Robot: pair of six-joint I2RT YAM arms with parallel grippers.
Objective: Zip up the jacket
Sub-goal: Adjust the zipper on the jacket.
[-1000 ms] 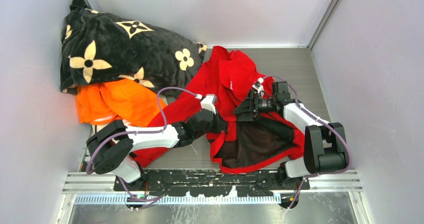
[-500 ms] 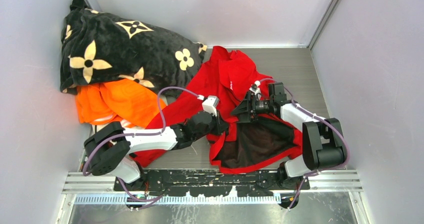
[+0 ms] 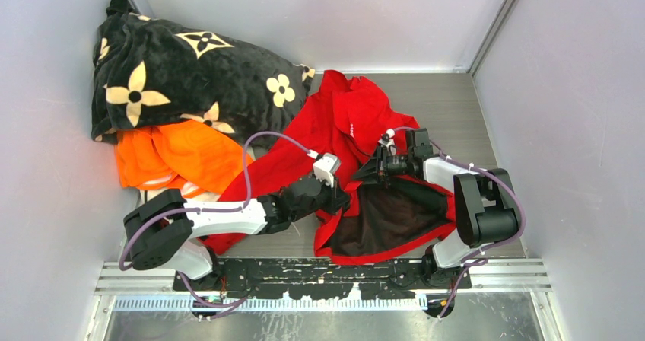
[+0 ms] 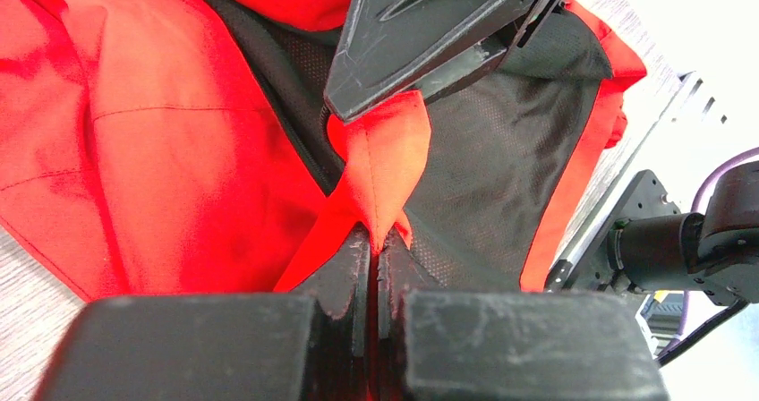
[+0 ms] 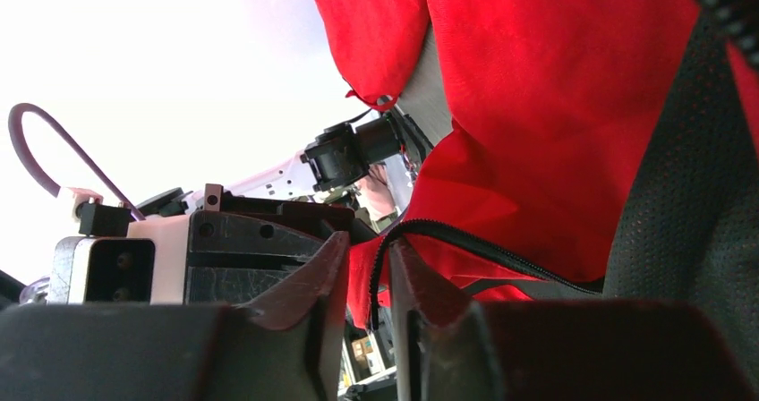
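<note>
The red jacket (image 3: 346, 113) lies open in the middle of the table, its dark lining (image 3: 395, 215) facing up. My left gripper (image 3: 340, 199) is shut on a fold of the jacket's red front edge (image 4: 380, 164), and the pinch (image 4: 374, 236) shows clearly in the left wrist view. My right gripper (image 3: 359, 175) sits just right of it, fingers pointing toward the left gripper. In the right wrist view its jaws (image 5: 367, 244) stand a little apart. The black zip edge (image 5: 483, 244) runs between them, against the right finger, with daylight showing through the gap.
A black flower-patterned blanket (image 3: 167, 67) is heaped at the back left, with an orange garment (image 3: 179, 154) under its near side. Grey walls close in on the left, back and right. The arm mounting rail (image 3: 327, 276) runs along the near edge.
The right gripper's jaws have narrowed around the zip edge, and that gripper has dipped slightly. The left gripper, still shut on the fold, has shifted a little toward the near edge.
</note>
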